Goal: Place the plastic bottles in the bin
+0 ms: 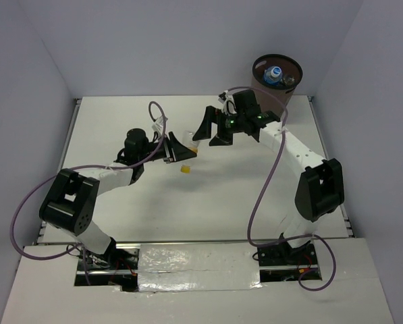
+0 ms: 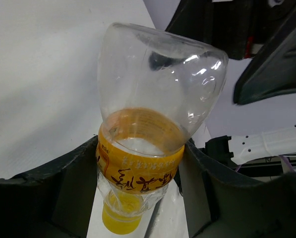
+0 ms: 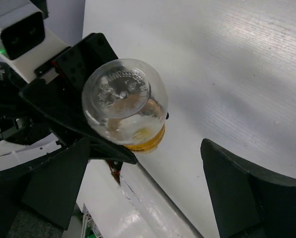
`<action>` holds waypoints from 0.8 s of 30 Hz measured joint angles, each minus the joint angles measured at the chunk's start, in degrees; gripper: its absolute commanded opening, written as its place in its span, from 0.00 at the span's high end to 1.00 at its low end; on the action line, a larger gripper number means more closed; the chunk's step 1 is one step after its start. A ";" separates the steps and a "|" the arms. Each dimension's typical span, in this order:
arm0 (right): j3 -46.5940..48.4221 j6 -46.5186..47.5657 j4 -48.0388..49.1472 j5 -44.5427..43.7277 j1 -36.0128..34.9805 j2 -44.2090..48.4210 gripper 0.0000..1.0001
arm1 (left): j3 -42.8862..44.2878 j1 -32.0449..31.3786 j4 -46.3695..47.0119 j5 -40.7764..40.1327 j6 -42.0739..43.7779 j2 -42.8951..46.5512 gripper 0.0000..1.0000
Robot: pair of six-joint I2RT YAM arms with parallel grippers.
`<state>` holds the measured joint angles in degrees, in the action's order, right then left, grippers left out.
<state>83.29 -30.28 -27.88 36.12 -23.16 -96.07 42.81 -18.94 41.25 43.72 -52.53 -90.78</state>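
Clamped in the left gripper (image 2: 138, 171) at its label is the yellow-capped bottle (image 2: 157, 84); the right gripper (image 1: 212, 133) is spread wide, facing it, with the bin (image 1: 282, 98) at far right.

Top view overhead, far; wrist views share bottle (image 2: 152, 124), close.

Bright even light, glare on bottle (image 2: 152, 99)

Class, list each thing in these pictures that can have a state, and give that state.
yellow-capped bottle: capped, cap downward, gripped at its label.
left gripper: shut on the yellow-capped bottle.
right gripper: open, holding nothing.
bin: upright, with bottles inside.
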 measured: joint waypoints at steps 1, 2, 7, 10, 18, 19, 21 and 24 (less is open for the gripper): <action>0.00 -0.37 0.02 -0.17 -0.37 -0.28 0.00 | 0.44 -0.26 0.13 0.02 -0.22 -0.09 0.63; 0.00 -0.66 0.00 -0.33 -0.66 -0.52 0.00 | 0.81 -0.52 0.33 0.00 -0.33 -0.13 0.63; 0.00 -1.18 0.24 -0.44 -1.49 -0.83 0.00 | 1.88 -1.55 1.22 0.00 -0.61 -1.03 0.63; 0.02 -1.16 0.42 -0.68 -1.81 -0.90 0.01 | 1.92 -2.40 1.46 0.02 -1.36 -2.03 0.63; 1.46 0.13 0.87 -2.38 -2.97 -2.62 0.13 | 2.23 -3.96 1.75 0.02 -1.86 -2.89 0.62; 1.57 0.24 0.94 -2.54 -2.99 -2.86 0.17 | 2.32 -4.04 2.01 0.02 -1.88 -2.89 0.62; 1.57 0.74 1.18 -2.80 -2.99 -3.48 0.24 | 2.32 -4.09 2.47 0.00 -1.88 -2.89 0.61; 1.57 1.36 1.73 -2.71 -3.13 -3.82 0.39 | 2.32 -4.13 2.08 -0.09 -2.01 -2.91 0.58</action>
<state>84.86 -28.93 -26.15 33.41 -26.28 -99.90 45.12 -23.07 43.33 43.64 -54.54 -93.69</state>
